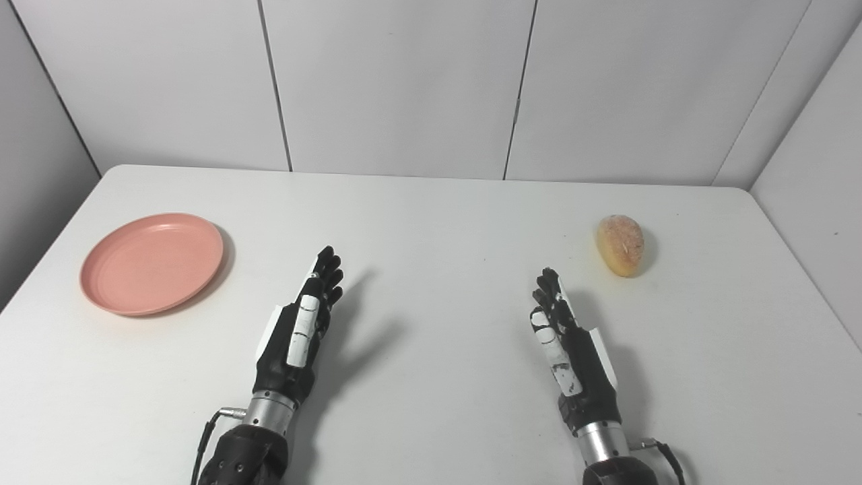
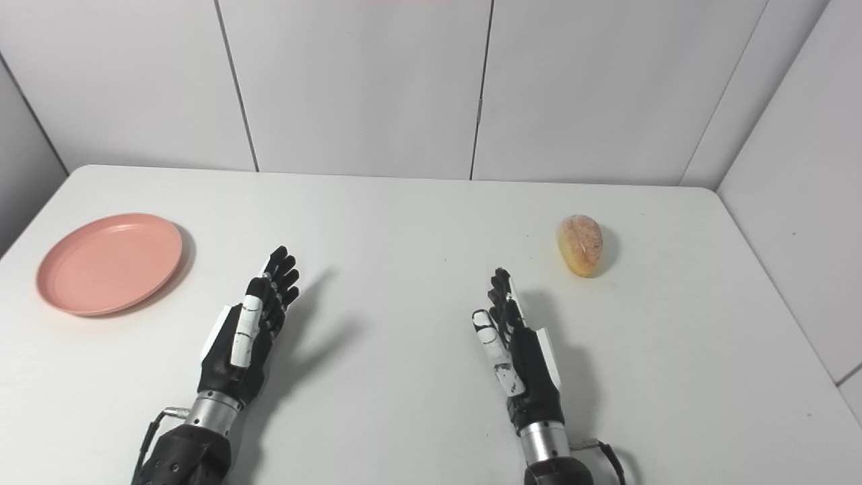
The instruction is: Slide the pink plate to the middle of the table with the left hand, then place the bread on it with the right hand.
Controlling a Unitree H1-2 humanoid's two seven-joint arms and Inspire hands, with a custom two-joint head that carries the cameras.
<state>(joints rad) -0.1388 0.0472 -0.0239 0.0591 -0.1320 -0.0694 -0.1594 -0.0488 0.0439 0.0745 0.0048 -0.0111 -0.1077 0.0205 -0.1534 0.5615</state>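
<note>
Left eye view, round pink plate, oval crusty bread

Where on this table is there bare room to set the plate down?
The white table is bare between the round pink plate at left and the oval bread roll at right, beyond the open left hand and right hand. Nowhere is crowded.

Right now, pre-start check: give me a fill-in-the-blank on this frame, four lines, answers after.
1. The pink plate lies on the ____ side of the table.
2. The bread lies ahead of the ____ hand.
3. The left hand holds ____.
4. The plate has ____ on it.

Answers: left; right; nothing; nothing
</note>
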